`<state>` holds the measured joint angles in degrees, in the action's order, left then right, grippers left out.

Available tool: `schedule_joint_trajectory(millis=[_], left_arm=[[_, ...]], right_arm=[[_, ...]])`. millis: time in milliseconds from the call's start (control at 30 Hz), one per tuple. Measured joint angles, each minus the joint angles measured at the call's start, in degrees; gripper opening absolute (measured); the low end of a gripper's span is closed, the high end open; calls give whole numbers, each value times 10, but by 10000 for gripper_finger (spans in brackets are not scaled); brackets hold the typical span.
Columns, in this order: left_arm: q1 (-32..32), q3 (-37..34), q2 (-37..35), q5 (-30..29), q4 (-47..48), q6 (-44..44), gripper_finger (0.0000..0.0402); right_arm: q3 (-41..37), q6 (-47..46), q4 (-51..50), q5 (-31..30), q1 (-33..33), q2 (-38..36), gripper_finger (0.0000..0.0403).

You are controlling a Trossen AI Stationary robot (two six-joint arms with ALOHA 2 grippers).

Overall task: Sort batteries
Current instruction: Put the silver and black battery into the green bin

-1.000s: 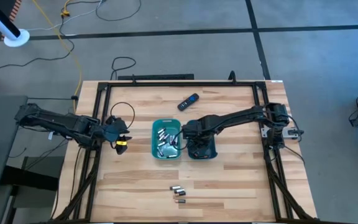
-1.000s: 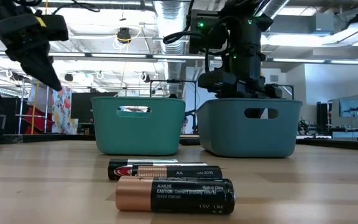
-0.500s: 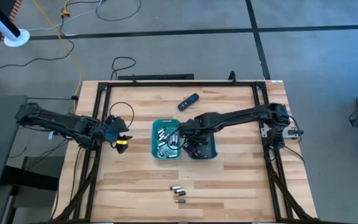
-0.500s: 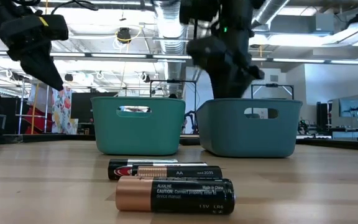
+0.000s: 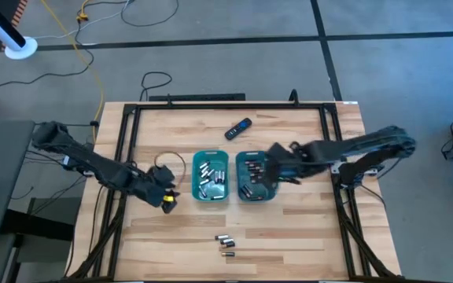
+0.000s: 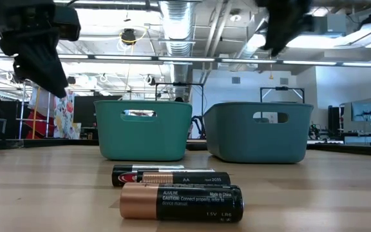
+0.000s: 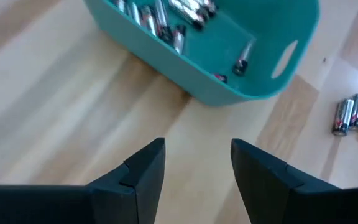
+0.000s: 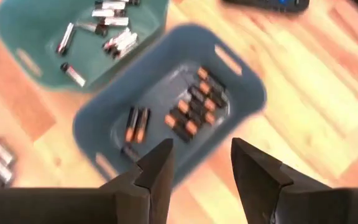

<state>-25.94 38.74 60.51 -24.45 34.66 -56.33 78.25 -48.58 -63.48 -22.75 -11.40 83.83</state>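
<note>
Two teal trays stand side by side at the table's middle. The left tray (image 5: 211,176) holds silvery-grey batteries (image 7: 166,18); the right tray (image 5: 254,178) holds dark batteries with coppery ends (image 8: 191,112). Four loose batteries (image 5: 225,244) lie on their sides on the bare wood near the front edge. My left gripper (image 7: 197,149) hangs open above the wood just left of the left tray, nothing between its fingers. My right gripper (image 8: 201,152) hangs open high over the right tray's right rim, holding nothing.
A black remote (image 5: 238,128) lies on the table behind the trays. A black metal frame (image 5: 132,118) runs along the table's far and side edges. Bare wood lies between the trays and the loose batteries (image 6: 180,201).
My right gripper has risen out of the right tray and drawn back toward the table's right edge, uncovering the batteries in it. My left gripper has moved toward the near edge and toward the left tray, turning a little.
</note>
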Motion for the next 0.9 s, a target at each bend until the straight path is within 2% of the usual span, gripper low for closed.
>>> schedule_joint_trajectory(millis=[200, 400, 533, 733, 900], left_arm=[[-41, 81, 133, -1, -2, -75, 177], [-76, 182, 250, -14, 2, -113, 177], [-95, 244, 323, -32, 2, -128, 177], [-119, 318, 415, -29, -3, -135, 177], [-127, 330, 461, -28, -42, -106, 177]], right_arm=[[-118, -119, 0, -28, -102, -124, 172], [-213, -250, 2, -47, -205, -199, 172], [-249, -306, 8, -60, -256, -214, 172], [-264, -329, 26, -60, -304, -198, 172], [-264, -339, 39, -60, -329, -180, 172]])
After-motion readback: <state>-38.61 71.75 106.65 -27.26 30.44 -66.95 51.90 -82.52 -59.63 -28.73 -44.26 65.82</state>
